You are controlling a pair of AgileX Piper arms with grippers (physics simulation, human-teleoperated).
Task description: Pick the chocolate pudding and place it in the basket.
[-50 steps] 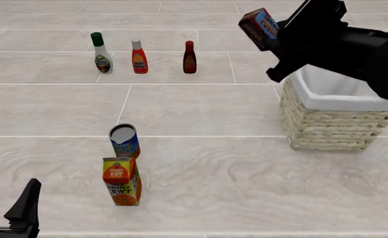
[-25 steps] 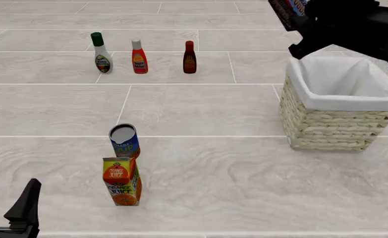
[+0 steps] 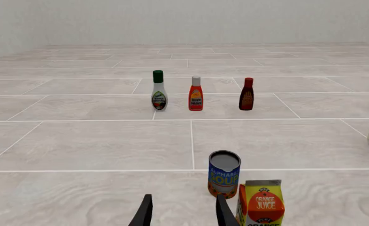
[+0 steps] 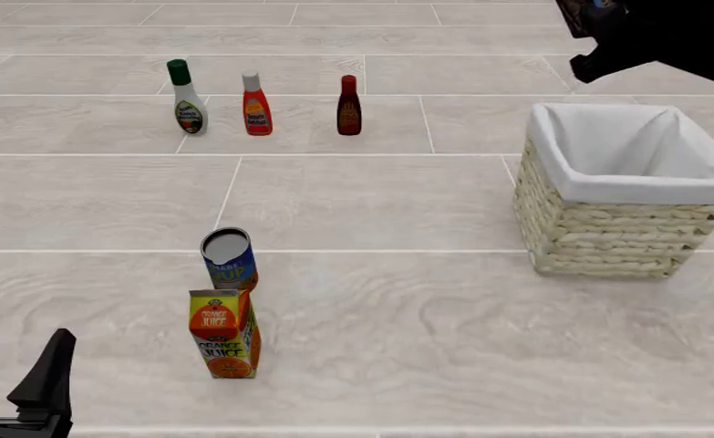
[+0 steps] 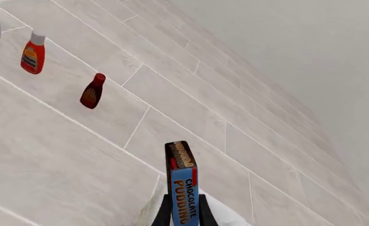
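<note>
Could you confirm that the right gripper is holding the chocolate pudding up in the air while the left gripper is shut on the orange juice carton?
Not quite. The right gripper does hold the chocolate pudding aloft, but the left gripper is open and holds nothing. The left wrist view shows its fingers spread, with the orange juice carton standing beside them on the table, not between them.

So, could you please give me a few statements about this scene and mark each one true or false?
1. The right gripper holds the pudding. True.
2. The pudding already lies in the basket. False: it is still held above the table, and nothing shows inside the basket.
3. The left gripper is open and holds nothing. True.
4. The can lies on its side. False: it stands upright, just behind the juice carton.
5. Three bottles stand in a row. True.
</note>
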